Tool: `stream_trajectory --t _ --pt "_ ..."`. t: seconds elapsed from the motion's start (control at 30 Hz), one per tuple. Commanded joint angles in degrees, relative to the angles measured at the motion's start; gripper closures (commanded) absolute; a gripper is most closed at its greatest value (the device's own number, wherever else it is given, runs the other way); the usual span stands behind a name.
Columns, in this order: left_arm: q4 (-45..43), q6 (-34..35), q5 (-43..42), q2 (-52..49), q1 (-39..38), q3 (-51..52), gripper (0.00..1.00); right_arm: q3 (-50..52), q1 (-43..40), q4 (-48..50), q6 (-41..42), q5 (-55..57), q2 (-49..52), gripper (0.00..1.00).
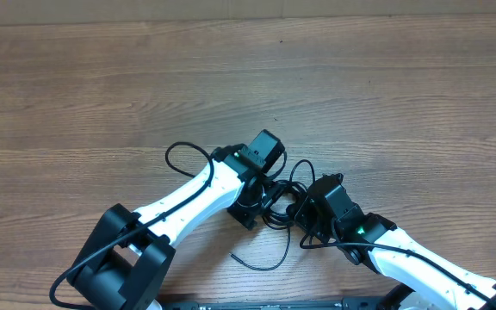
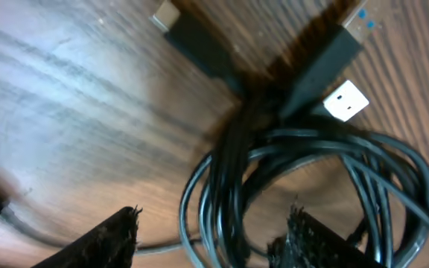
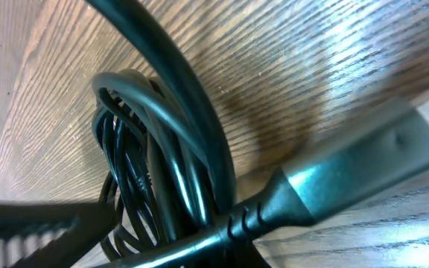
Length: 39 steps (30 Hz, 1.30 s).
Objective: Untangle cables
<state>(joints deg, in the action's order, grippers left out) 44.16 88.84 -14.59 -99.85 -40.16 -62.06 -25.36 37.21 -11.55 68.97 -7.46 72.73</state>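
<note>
- The left gripper stands open over the cables; closing now may catch several loops and tighten the tangle.
- For the right gripper, I cannot tell if it holds anything.

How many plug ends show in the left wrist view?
4: silver-tipped plug top left, blue-tipped plug top right, pale plug just below it, dark plug at the left edge. Others may be hidden.

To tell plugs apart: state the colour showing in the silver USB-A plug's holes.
Blue; the silver USB-A plug shows best in the left wrist view.
</note>
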Motion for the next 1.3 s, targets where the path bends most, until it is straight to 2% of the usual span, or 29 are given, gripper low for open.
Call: stream_trajectory --t 0.0,0.03,0.13,0.27,0.33,0.5,0.73,0.83,0.87,0.9,0.93,1.0,1.1,1.27 --pt "-5.92 -0.57 -2.45 0.74 -0.26 3.76 0.39 -0.2 0.24 0.24 -0.44 0.39 0.11 0.9" --pt "-7.02 -0.52 -2.4 0.74 -0.24 4.44 0.47 -0.2 0.24 0.24 -0.44 0.39 0.11 0.88" --pt "-7.17 -0.52 -2.16 0.74 -0.07 4.66 0.59 -0.2 0.24 0.24 -0.44 0.35 0.11 0.88" --pt "-7.15 -0.52 -1.38 0.74 1.2 4.66 0.87 -0.17 0.24 0.17 -0.44 0.15 0.11 0.87" --pt "-7.19 -0.28 -2.08 0.74 2.14 4.63 0.95 -0.2 0.24 -0.48 -0.44 -0.37 0.11 0.88" --pt "-7.19 -0.31 -8.17 0.74 7.67 4.63 0.96 -0.2 0.24 -2.64 -0.46 -3.69 0.11 0.95" --pt "-10.25 -0.35 -21.35 0.74 13.66 4.63 0.96 -0.2 0.24 -5.92 -0.46 -6.34 0.09 0.95" --pt "-10.4 -0.37 -20.52 0.74 14.05 4.63 0.94 -0.2 0.22 -5.92 -0.76 -6.45 0.09 0.86" --pt "-10.4 -0.37 -20.46 0.74 14.05 4.63 0.94 -0.24 0.22 -5.42 -2.47 -7.3 0.02 0.79" --pt "-10.4 -0.33 -20.57 0.74 14.05 4.63 0.94 -0.33 0.22 -4.94 -4.15 -8.28 -0.15 0.64" --pt "-10.45 0.0 -20.63 0.74 14.08 4.63 0.94 -0.68 0.22 -4.92 -5.95 -8.94 -0.46 0.53" --pt "-10.45 1.18 -20.92 0.74 14.25 4.63 0.94 -1.38 0.22 -5.49 -8.24 -9.31 -1.01 0.44" --pt "-10.45 4.31 -21.05 0.74 14.6 4.63 0.91 -2.71 0.22 -8.59 -9.27 -9.35 -2.29 0.39" --pt "-10.67 11.13 -22.71 0.74 15.85 4.63 0.85 -3.48 0.24 -11.72 -9.33 -10.25 -5.22 0.38"
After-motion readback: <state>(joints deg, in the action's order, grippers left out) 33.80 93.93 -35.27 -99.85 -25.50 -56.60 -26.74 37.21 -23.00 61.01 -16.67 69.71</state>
